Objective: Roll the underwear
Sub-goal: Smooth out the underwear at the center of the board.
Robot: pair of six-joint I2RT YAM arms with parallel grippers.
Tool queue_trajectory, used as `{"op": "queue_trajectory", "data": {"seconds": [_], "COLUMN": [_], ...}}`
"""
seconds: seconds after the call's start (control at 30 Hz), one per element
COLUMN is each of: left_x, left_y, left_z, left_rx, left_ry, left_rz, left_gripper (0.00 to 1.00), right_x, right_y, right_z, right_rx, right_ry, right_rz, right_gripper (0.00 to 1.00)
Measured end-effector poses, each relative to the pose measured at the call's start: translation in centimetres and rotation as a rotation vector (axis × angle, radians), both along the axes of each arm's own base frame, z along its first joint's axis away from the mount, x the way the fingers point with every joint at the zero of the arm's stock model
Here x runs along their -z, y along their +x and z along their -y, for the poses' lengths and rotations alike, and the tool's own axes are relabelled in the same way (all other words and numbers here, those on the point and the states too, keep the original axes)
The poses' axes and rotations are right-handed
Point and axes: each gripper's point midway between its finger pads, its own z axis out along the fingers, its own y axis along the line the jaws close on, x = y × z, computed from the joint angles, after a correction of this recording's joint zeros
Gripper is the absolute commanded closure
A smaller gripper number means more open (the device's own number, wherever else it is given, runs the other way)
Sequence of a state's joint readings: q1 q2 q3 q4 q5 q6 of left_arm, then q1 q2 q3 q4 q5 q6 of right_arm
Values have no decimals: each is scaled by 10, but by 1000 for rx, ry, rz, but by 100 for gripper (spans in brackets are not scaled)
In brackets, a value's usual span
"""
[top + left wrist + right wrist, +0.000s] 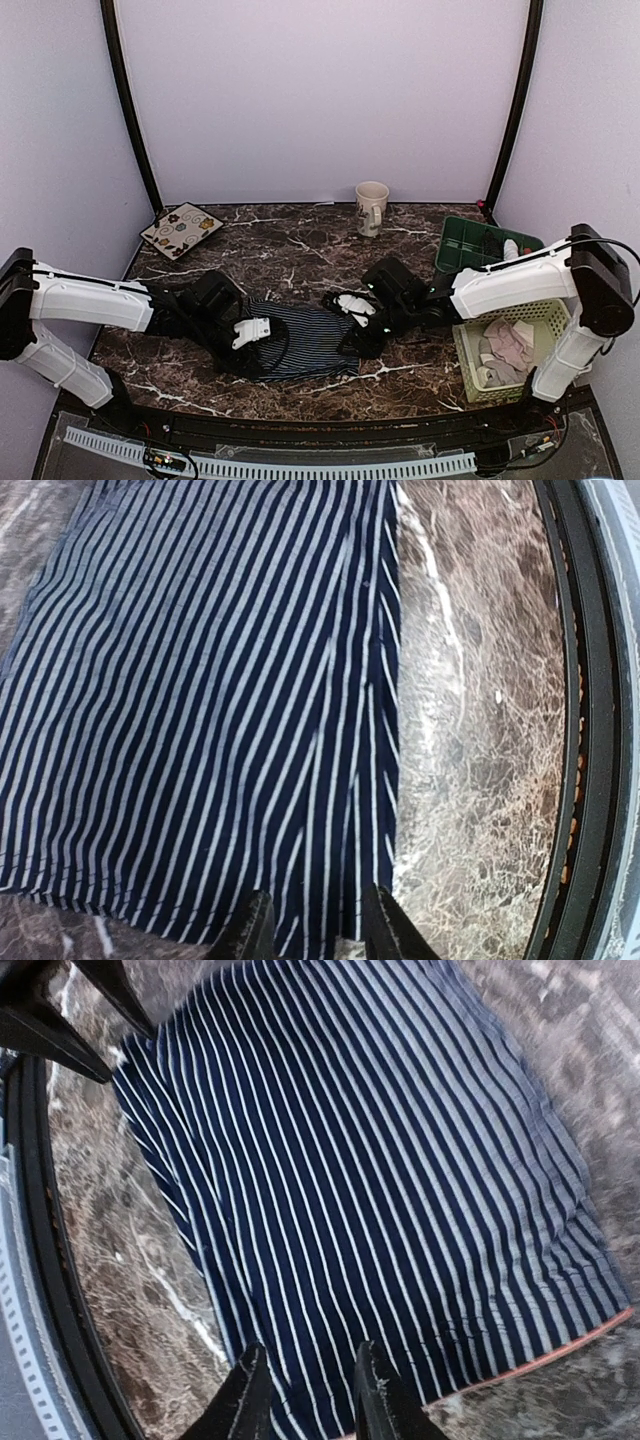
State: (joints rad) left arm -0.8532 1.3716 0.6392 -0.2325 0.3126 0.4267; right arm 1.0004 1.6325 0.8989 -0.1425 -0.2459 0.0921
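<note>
Left wrist: end effector (312, 930) straddles, perhaps pinches, striped underwear (200, 700).

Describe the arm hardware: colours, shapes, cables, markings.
The arms match. The left arm and right arm have white boxy link shells with black joints and wrists. A thin black cable arcs over the right elbow. The left pincer and right pincer each have two dark, tapered fingers. No markings are legible.
</note>
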Motion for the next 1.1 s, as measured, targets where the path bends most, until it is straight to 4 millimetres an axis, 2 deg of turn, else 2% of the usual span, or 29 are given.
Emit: {"op": "queue_trajectory", "data": {"seconds": [0.07, 0.2, 0.47, 0.67, 0.83, 0.93, 1.1], "left_x": [7, 19, 27, 18, -11, -21, -10], "left_y": [-3, -1, 5, 5, 5, 5, 2], "left_z": [0, 0, -8, -20, -15, -7, 0], "left_rx": [9, 22, 43, 36, 22, 18, 28], "left_ry": [21, 69, 148, 183, 87, 35, 45], "left_rz": [-10, -12, 30, 69, 122, 128, 109], "left_gripper": [68, 69, 76, 55, 45, 43, 44], "right_x": [25, 42, 44, 43, 42, 40, 35], "right_y": [-6, -14, -18, -21, -24, -24, -25], "right_z": [4, 11, 16, 20, 22, 23, 24], "right_rx": [-11, -26, -80, -105, -118, -118, -114], "right_ry": [-55, -105, -151, -182, -199, -208, -217], "right_rz": [-55, -102, -95, -99, -112, -120, -129], "right_gripper": [76, 76, 77, 76, 73, 73, 73]}}
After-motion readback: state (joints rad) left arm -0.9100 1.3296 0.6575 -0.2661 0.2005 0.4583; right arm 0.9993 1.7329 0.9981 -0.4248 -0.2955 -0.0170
